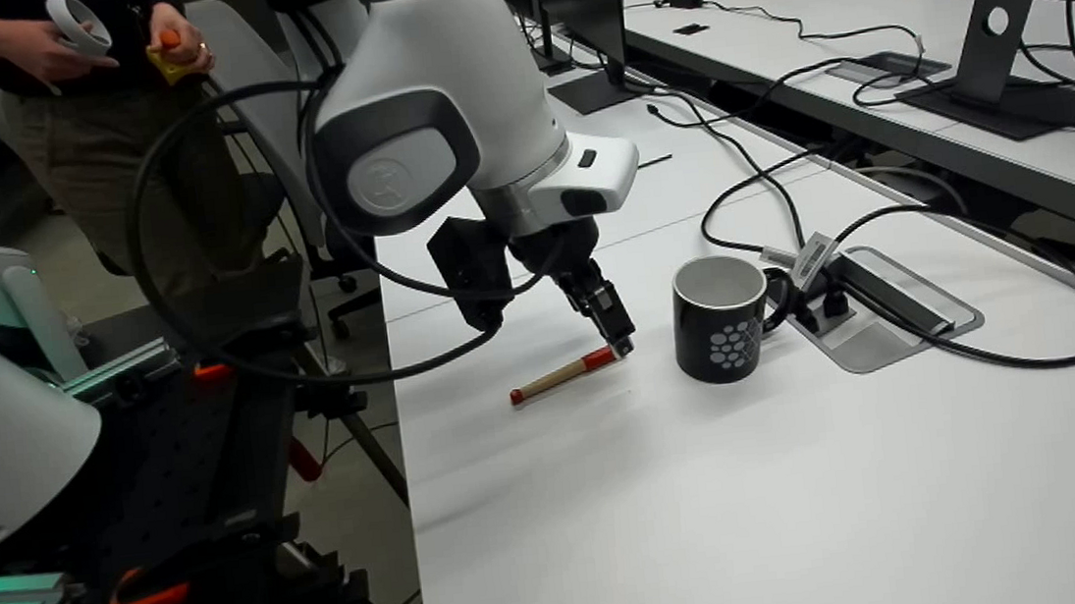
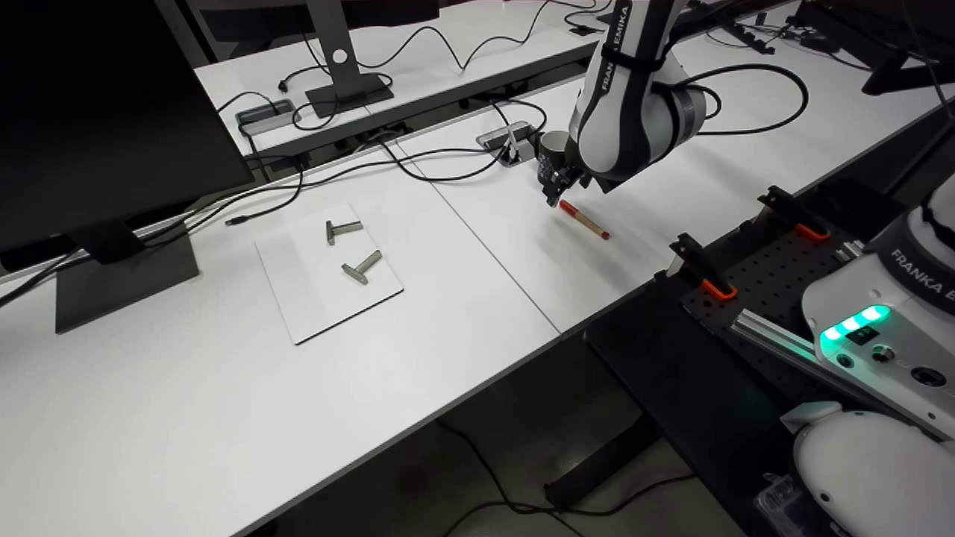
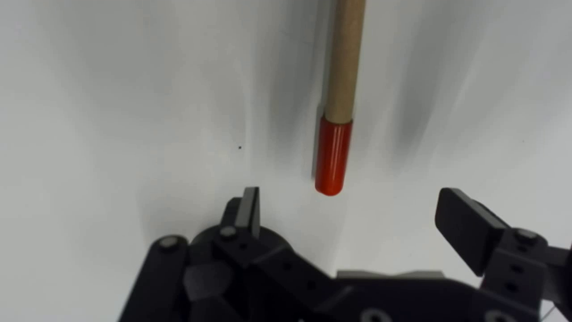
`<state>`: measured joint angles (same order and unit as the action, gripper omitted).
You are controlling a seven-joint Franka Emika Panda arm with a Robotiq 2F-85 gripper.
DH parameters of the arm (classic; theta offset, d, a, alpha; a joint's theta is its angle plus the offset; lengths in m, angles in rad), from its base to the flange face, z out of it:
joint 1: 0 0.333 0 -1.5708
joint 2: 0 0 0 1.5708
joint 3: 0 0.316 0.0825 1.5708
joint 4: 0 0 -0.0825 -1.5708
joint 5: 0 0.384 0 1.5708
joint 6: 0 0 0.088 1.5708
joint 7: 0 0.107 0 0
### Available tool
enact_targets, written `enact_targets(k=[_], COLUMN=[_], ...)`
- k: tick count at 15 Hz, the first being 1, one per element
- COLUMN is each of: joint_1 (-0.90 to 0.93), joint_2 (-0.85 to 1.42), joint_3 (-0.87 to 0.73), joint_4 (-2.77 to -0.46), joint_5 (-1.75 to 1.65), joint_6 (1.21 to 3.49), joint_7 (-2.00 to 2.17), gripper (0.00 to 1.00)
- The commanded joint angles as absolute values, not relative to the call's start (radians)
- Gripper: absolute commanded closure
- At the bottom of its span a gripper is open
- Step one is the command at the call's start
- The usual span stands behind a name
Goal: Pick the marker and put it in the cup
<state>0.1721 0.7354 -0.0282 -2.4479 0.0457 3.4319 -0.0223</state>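
Note:
The marker (image 1: pixel 560 378) is a tan stick with red ends and lies flat on the white table. It also shows in an exterior view (image 2: pixel 584 220) and in the wrist view (image 3: pixel 345 62). The cup (image 1: pixel 718 329) is a black mug with white dots, upright beside the marker, its handle toward the socket plate. It is partly hidden behind the arm in an exterior view (image 2: pixel 550 149). My gripper (image 3: pixel 348 194) is open and empty, low over the table. The marker's red end lies just ahead of the gap between the fingers; neither finger touches it in the wrist view.
A table socket plate (image 1: pixel 893 307) with black cables (image 1: pixel 1007 360) stands behind the cup. A white board (image 2: pixel 313 298) bears two grey T-shaped pieces (image 2: pixel 363 267). A monitor (image 2: pixel 112 127) stands on the table. The table's front edge (image 2: pixel 477 395) runs along the robot's side.

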Motion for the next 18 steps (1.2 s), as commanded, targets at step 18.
enact_targets(k=[18], joint_1=[0.156], joint_2=[0.74], joint_3=[-0.029], joint_4=[-2.415], joint_5=[0.03], joint_6=[3.311], joint_7=[-0.023], gripper=[0.0])
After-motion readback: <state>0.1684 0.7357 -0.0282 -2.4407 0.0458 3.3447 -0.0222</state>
